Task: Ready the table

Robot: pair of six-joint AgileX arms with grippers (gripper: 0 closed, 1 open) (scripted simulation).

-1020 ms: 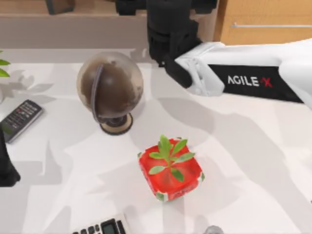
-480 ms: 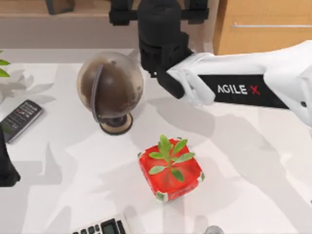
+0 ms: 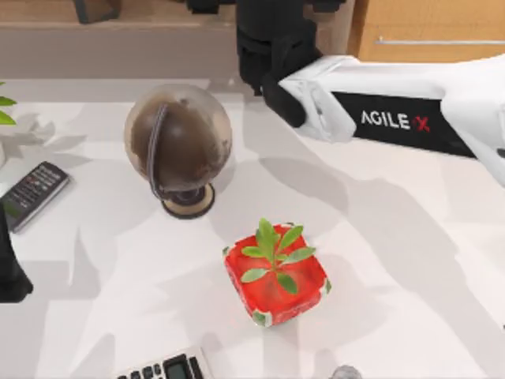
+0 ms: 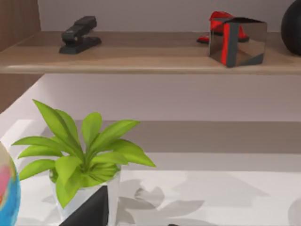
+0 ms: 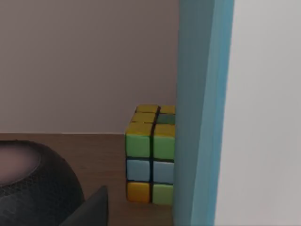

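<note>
While its end effector's grip cannot be told, the right arm [image 3: 394, 118] swings back toward the shelf [image 3: 118, 20], leaving the globe [image 3: 178, 142] and potted plant [image 3: 276, 272] untouched on the table [image 3: 394, 276].

The calculator [image 3: 162, 368] is running off the top view's bottom edge. The blue panel [image 5: 200, 113] is covering part of the puzzle cube [image 5: 149, 154].

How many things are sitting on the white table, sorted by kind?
On the table, top view:
Potted plants: 2, red pot, another at the left edge
Globe: 1
Remote control: 1
Calculator: 1
Total: 5
</note>
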